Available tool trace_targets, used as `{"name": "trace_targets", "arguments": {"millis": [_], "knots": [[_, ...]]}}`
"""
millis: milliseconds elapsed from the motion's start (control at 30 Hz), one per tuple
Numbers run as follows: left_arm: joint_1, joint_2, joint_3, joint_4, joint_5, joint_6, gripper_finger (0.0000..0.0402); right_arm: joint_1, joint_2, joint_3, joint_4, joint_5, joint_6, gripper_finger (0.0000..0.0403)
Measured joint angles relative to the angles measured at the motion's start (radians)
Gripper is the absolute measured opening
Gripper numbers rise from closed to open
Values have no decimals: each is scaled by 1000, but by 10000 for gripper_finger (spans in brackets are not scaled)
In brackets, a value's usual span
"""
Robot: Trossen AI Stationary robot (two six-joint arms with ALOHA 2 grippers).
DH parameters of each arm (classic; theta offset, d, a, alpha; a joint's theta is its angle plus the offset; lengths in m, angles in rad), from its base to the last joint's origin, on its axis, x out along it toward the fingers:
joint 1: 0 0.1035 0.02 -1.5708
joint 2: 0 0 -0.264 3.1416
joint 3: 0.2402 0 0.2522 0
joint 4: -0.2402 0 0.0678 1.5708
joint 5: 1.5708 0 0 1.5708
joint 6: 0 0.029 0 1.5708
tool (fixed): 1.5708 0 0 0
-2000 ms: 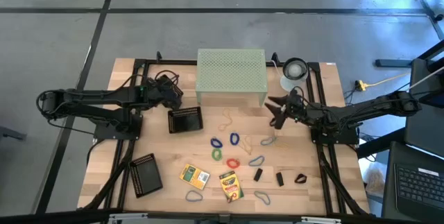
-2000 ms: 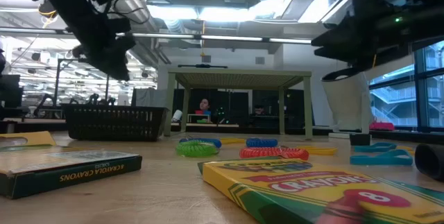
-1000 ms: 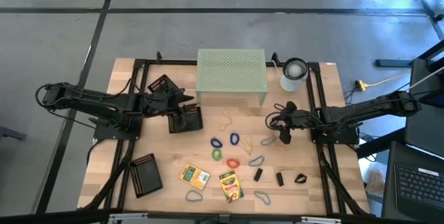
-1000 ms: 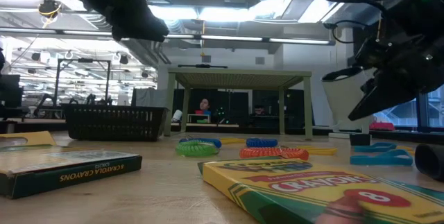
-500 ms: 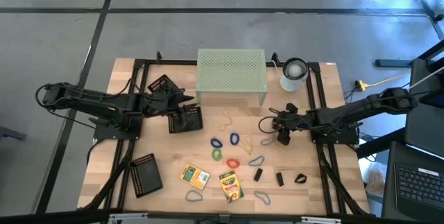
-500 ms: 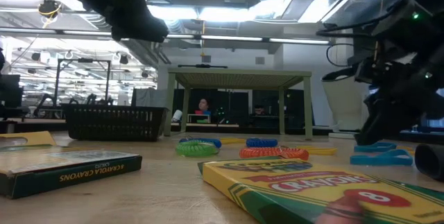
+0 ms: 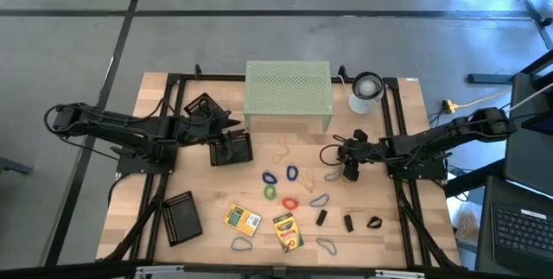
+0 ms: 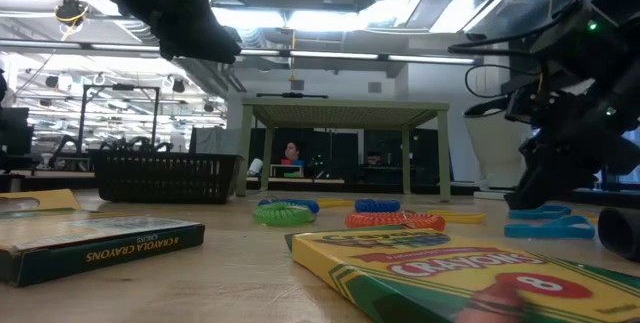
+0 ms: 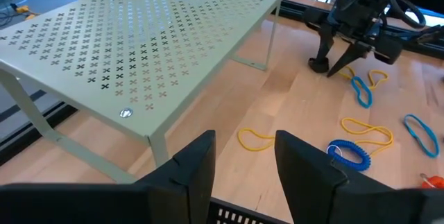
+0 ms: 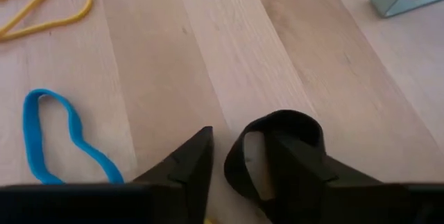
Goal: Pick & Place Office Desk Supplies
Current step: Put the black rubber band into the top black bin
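Observation:
My right gripper (image 7: 346,168) points down at the table right of centre, open. In its wrist view (image 10: 239,165) a small black loop (image 10: 274,151) lies at one fingertip, and a light-blue band (image 10: 59,137) lies beside it. My left gripper (image 7: 230,127) hovers open and empty over the far edge of a black mesh tray (image 7: 232,149); its fingers (image 9: 243,158) face the green riser. Coloured bands (image 7: 281,188), two crayon boxes (image 7: 243,219) (image 7: 288,231) and black clips (image 7: 349,223) lie flat on the table. My right gripper stands with its fingers on either side of one arc of the black loop (image 10: 236,168), which lies flat on the table. One fingertip (image 10: 298,172) covers part of the loop. Whether the fingers touch it, I cannot tell.
The pale green perforated riser (image 7: 288,96) and the white-grey cylinder (image 7: 366,91) stand at the far edge. A second mesh tray (image 7: 181,218) lies near left. Yellow bands (image 7: 282,149) lie in front of the riser. Black frame rails run along both sides.
My right gripper has come down to the tabletop and shifted a little toward the table's near edge, ending over the black loop next to the light-blue band. The bands, boxes and trays lie where they were.

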Motion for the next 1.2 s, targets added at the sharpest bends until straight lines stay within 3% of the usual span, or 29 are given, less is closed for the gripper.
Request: {"name": "trace_targets", "arguments": {"millis": [267,467,633,767,1000,1200], "knots": [[0,0,0,-3,0,0,143,0,0,-2,31,-13,3,11],[0,3,0,-2,3,41,143,0,0,-2,198,-38,-11,11],[0,31,0,12,70,66,143,1,0,10,443,-154,-76,6],[-7,85,0,80,74,125,146,1,0,93,482,-229,-130,6],[-33,220,0,341,77,305,174,0,1,253,468,-315,-188,6],[-39,329,0,634,80,370,197,0,52,364,467,-291,-188,6]]}}
